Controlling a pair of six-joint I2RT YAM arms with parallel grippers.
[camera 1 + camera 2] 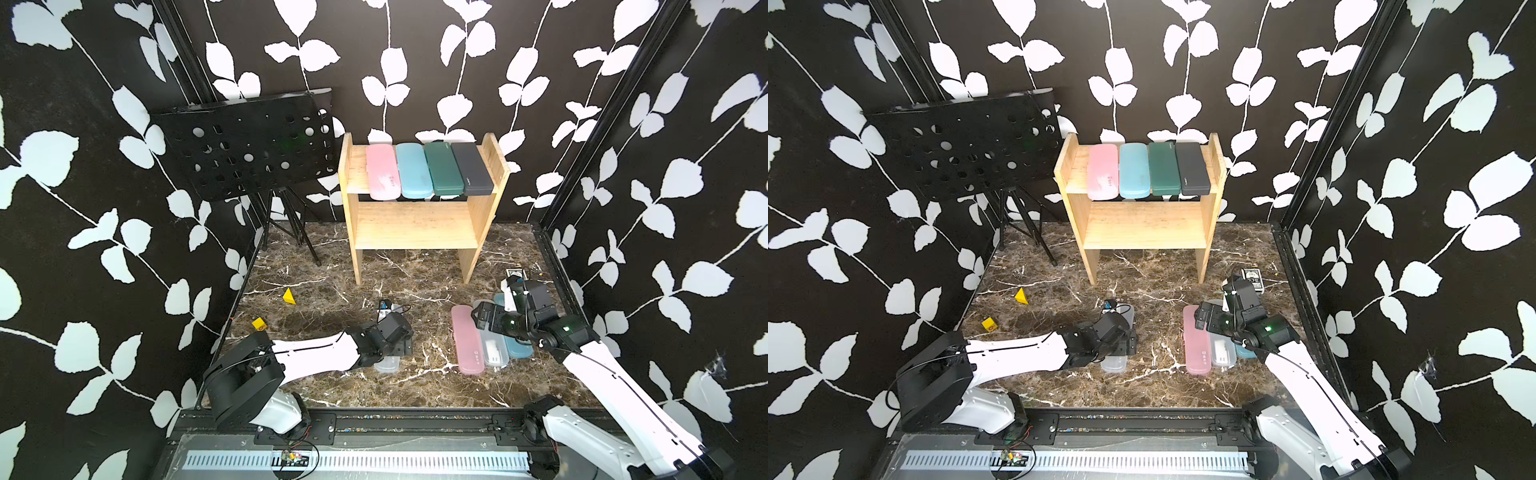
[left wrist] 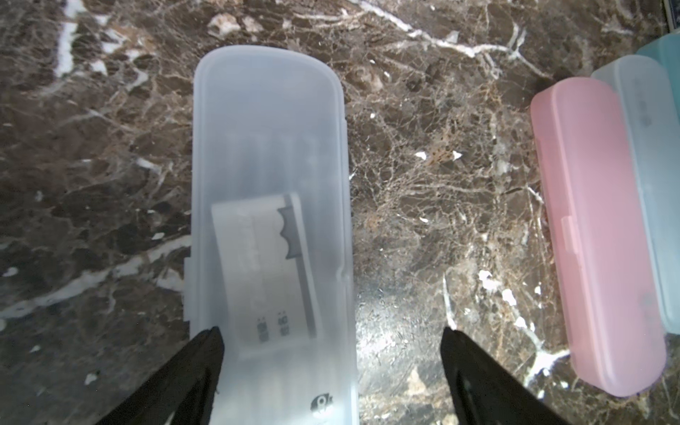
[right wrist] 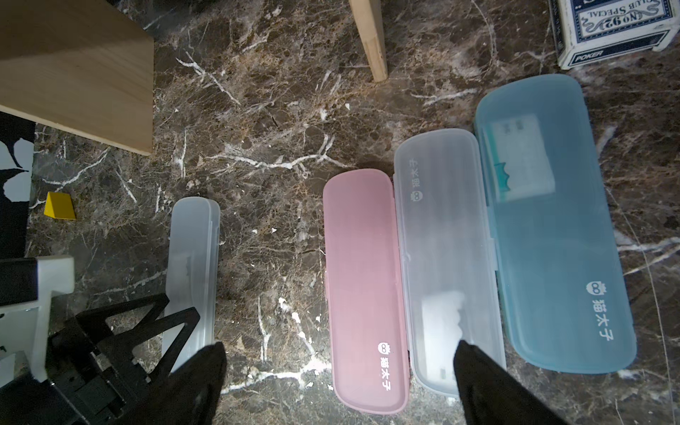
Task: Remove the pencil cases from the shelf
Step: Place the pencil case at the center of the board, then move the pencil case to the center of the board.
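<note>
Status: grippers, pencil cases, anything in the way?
Left gripper open over frosted clear case on table. Right gripper open, empty. On shelf top board: pink case, light blue case, dark green case, dark grey case. Shelf front unobstructed.

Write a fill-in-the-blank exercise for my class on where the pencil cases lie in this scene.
1. The shelf holds ____ pencil cases, all on its top board.
2. There, the dark green case lies between the light blue case and the dark ____ one.
3. On the table, a frosted clear case lies between a pink case and a light ____ one.
4. The left claw stands ____ over a lone clear case.
Missing words: four; grey; blue; open.
</note>
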